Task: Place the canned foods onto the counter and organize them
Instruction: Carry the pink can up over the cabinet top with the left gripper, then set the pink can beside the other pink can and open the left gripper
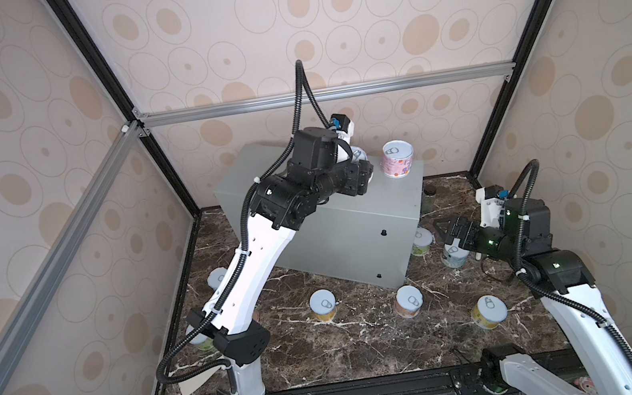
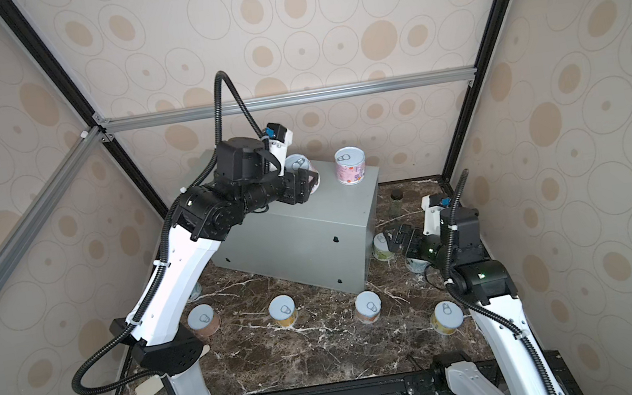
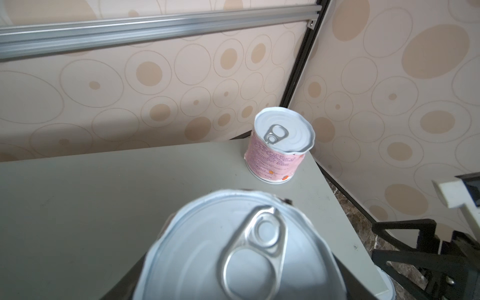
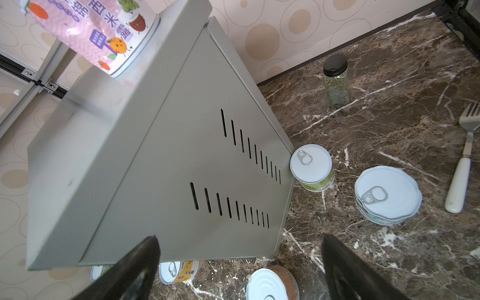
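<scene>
The left pincer (image 2: 305,177) is clenched on a can (image 2: 298,164), gripping it by its sides over the top of the grey surface (image 2: 309,224), towards the right end. In the left wrist view the can's pull-tab lid (image 3: 241,249) fills the near part of the picture, with a dark finger (image 3: 122,285) at either side. Whether its base touches the top I cannot tell. A pink can (image 1: 398,159) stands upright on the same top near the far right corner, close to the gripped one but apart from it.

The right pincer (image 1: 453,231) is released, jaws spread wide with nothing between them, well above the marble surface (image 1: 368,342) off the right end of the grey surface. In the right wrist view its fingers (image 4: 135,267) frame the vented end panel. In both top views a teal can (image 1: 456,256) with a dented rim sits just under this pincer. A green can (image 4: 313,168) stands right against the far right corner of the grey surface.

In front of the grey surface, four tins stand upright and well apart on the marble: a peach can (image 2: 203,321), an amber can (image 2: 283,311), a brown can (image 2: 368,306) and a yellow can (image 2: 446,318). A part-hidden can (image 1: 216,279) shows behind the left arm (image 1: 242,284).

A dark-lidded jar (image 4: 335,80) stands near the back wall, and a white-handled fork (image 4: 459,181) lies on the marble beside the teal can
</scene>
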`<state>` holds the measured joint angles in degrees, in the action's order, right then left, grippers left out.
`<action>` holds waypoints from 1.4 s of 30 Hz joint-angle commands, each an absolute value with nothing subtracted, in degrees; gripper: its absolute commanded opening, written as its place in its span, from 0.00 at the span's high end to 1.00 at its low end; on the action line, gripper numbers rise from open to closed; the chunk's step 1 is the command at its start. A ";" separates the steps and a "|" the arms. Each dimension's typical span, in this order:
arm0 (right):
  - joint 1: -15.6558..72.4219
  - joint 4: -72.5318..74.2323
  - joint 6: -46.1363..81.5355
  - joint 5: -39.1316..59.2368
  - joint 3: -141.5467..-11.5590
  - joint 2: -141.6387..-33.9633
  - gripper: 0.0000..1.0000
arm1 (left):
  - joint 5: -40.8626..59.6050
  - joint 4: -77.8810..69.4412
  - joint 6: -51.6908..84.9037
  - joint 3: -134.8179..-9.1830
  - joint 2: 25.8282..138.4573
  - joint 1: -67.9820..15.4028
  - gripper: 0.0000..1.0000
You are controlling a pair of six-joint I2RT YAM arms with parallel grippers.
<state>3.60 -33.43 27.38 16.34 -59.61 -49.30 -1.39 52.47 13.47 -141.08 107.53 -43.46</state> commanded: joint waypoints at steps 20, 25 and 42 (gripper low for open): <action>4.47 -31.51 26.10 15.32 -58.37 -47.44 0.01 | -5.28 51.33 10.55 -146.25 113.39 -49.31 0.30; 4.90 -31.47 25.62 14.71 -57.91 -46.63 0.01 | -5.17 51.19 10.81 -146.76 114.64 -49.79 0.27; 5.21 -34.24 24.54 13.19 -60.03 -44.65 0.00 | -5.62 50.23 10.16 -147.66 114.44 -50.80 0.06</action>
<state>4.84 -32.64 25.54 14.09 -58.30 -45.63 -4.84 51.33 11.68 -144.86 115.42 -49.89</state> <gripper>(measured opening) 0.997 0.932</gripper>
